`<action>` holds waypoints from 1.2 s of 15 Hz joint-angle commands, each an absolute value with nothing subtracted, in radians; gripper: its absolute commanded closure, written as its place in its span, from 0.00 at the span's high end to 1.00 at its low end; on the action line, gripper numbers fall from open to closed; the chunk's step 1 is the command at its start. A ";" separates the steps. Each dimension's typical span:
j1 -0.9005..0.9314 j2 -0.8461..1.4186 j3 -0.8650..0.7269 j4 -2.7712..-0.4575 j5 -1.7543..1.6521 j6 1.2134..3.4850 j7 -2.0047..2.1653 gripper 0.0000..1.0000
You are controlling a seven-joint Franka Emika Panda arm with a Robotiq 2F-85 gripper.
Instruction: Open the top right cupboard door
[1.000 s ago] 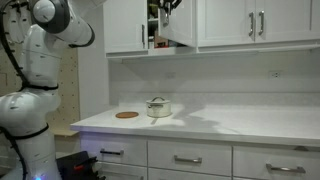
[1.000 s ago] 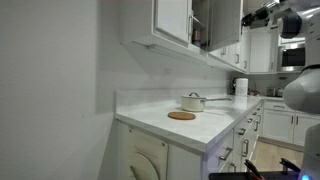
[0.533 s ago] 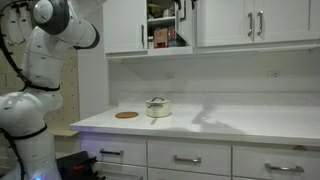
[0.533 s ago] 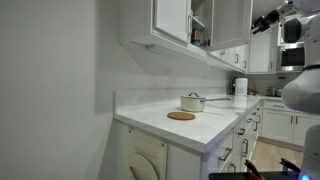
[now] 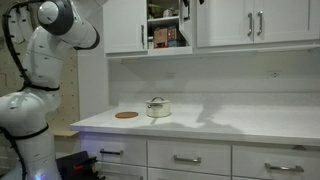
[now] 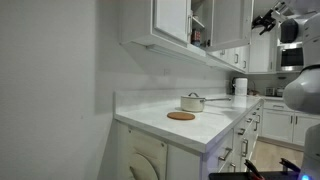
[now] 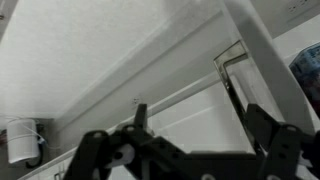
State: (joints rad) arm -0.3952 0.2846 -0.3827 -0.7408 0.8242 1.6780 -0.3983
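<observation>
The top right cupboard door (image 6: 228,25), a narrow white recessed-panel upper door, stood swung well out from its cabinet. In an exterior view the door (image 5: 191,30) appeared almost edge-on. The black two-finger gripper (image 6: 268,18) hung near the door's free edge, apart from it.

In the wrist view the gripper (image 7: 195,152) had its dark fingers (image 7: 100,152) spread wide with nothing between them. The door (image 7: 262,50) crossed diagonally above them, and its slim silver bar handle (image 7: 232,80) lay just beside that edge, untouched.

Directly behind the door, the uncovered cupboard shelf (image 5: 166,46) held coloured boxes (image 5: 163,37). Beyond that opening from the door, the twin white recessed-panel door (image 5: 125,25) was shut.

Well below the door lay the white countertop (image 5: 250,122). On it stood a small lidded metal pot (image 5: 158,107), with a round brown mat (image 5: 127,115) just beside it.
</observation>
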 commanded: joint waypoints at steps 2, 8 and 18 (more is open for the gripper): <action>-0.255 0.235 -0.421 -0.747 0.585 1.762 -0.090 1.00; -0.085 0.149 -0.421 -0.770 0.180 1.739 0.193 1.00; 0.091 0.036 -0.329 -0.885 -0.066 1.421 0.177 1.00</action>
